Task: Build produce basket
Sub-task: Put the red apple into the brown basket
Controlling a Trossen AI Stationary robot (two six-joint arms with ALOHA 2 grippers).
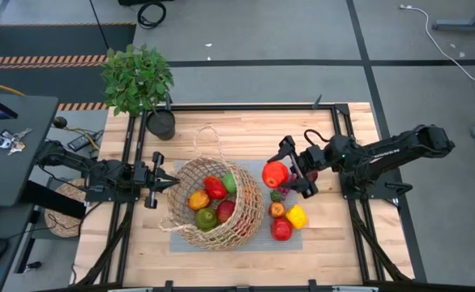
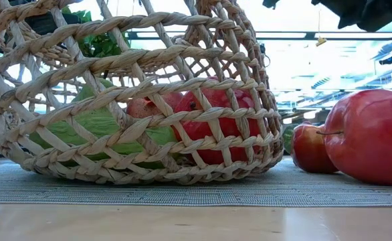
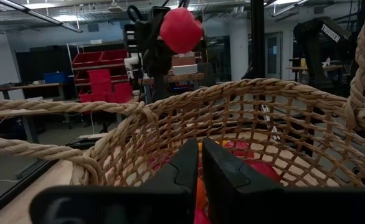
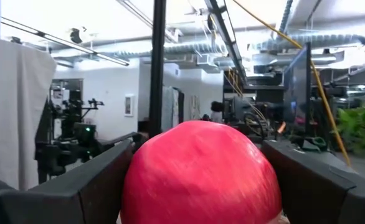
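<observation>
- Overhead, right gripper (image 1: 280,173) is seen clamped on a red fruit (image 1: 275,173), just beside the basket (image 1: 219,203).
- Left gripper (image 3: 200,163), fingers pressed together, is shown at the basket's opposite rim by both the overhead view and its wrist view.

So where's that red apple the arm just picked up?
The red apple sits in the right tool, seen from above just right of the basket, over the pile of loose produce on the mat.
</observation>
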